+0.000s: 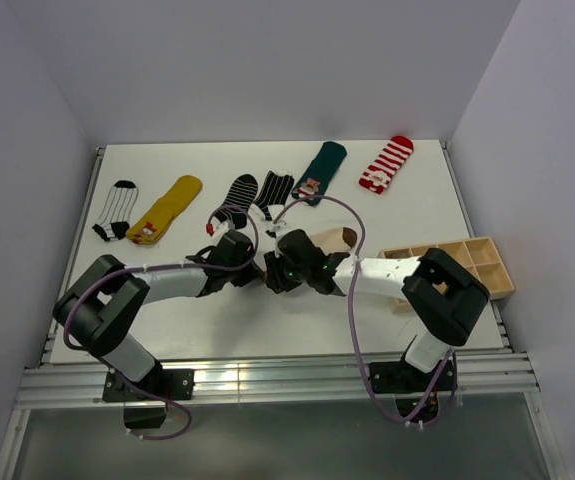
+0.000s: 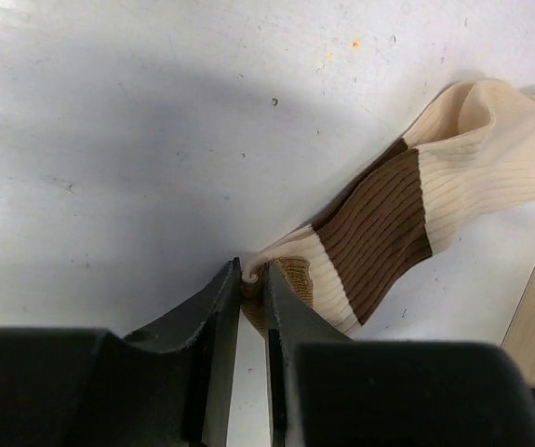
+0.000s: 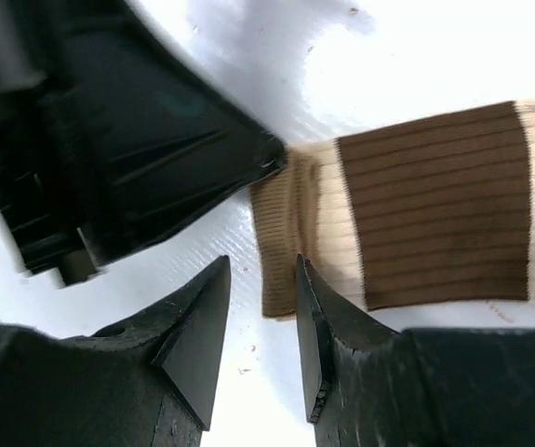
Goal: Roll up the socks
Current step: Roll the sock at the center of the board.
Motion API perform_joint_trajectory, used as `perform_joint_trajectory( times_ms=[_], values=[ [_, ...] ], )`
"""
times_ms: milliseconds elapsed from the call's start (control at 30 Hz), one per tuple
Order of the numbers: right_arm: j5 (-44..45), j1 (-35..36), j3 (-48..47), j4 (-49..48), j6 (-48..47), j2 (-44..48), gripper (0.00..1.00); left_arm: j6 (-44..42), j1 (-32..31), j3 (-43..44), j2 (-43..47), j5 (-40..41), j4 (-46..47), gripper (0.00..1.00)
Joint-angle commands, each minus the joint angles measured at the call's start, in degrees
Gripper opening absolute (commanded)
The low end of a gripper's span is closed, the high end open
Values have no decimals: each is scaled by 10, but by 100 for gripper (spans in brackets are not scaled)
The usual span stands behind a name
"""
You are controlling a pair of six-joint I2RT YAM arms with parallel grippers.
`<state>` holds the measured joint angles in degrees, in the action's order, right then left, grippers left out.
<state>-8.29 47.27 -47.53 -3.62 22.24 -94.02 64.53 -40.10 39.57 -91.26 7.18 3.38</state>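
A cream sock with a brown band [image 2: 388, 209] lies flat on the white table, its tan cuff toward my grippers. It also shows in the right wrist view [image 3: 434, 214], and in the top view [image 1: 339, 240] only its far end shows. My left gripper [image 2: 253, 279] is shut on one corner of the cuff edge and lifts it slightly; it shows in the top view [image 1: 255, 272]. My right gripper [image 3: 262, 275] is open at the cuff's other corner, which lies just ahead of the gap; one finger rests over the sock. It is at the table's centre in the top view [image 1: 279, 274].
Several other socks lie in a row at the back: white-black striped [image 1: 115, 210], yellow [image 1: 167, 208], black with white lines [image 1: 235, 200], another black-white [image 1: 274, 190], dark green [image 1: 320, 168], red-white striped [image 1: 387, 164]. A wooden divided tray [image 1: 467, 262] stands at the right.
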Motion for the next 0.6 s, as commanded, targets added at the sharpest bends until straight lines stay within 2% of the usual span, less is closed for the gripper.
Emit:
perform_joint_trajectory(
  times_ms=[0, 167, 367, 567],
  values=[
    [166, 47, -1, 22, -48, 23, 41, -22, -6, 9, -19, 13, -52, 21],
    [223, 90, 2, 4, -76, 26, 40, -31, -6, 19, -22, 14, -59, 20],
    [278, 110, -9, 16, -76, 1, 39, -37, -8, 33, -28, 13, -66, 20],
    [281, 120, 9, -10, -92, 50, 40, -40, -9, 36, -32, 12, -68, 20]
  ],
)
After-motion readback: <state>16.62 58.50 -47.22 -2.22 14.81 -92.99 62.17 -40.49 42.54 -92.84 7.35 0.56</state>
